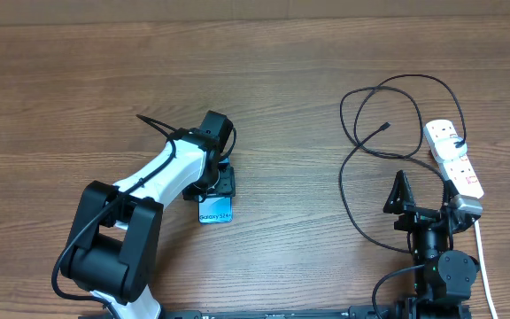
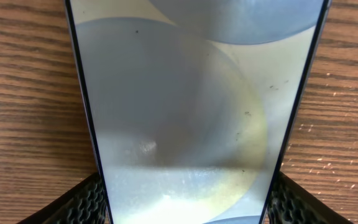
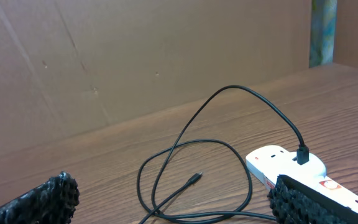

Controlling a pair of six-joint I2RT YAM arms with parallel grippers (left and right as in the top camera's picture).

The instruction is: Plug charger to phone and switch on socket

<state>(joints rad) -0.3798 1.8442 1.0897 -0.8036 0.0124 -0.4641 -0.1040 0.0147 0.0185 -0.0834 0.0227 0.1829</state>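
Note:
The phone (image 1: pixel 215 213) lies flat on the wooden table, and its pale screen fills the left wrist view (image 2: pixel 185 93). My left gripper (image 1: pixel 221 182) reaches over the phone; its two black fingers (image 2: pixel 182 202) press against the phone's long edges. The charger is a thin black cable (image 1: pixel 388 89) looped on the table at the right. Its free plug tip (image 1: pixel 386 127) lies bare on the wood and also shows in the right wrist view (image 3: pixel 196 178). The white socket strip (image 1: pixel 455 159) holds the charger's black plug (image 3: pixel 302 154). My right gripper (image 1: pixel 426 197) is open and empty (image 3: pixel 179 199), short of the cable loops.
The strip's white cord (image 1: pixel 482 257) runs toward the table's front edge beside my right arm. A brown cardboard wall (image 3: pixel 135 56) stands behind the table. One cable strand (image 1: pixel 348 190) curves from the loops toward the right arm's base.

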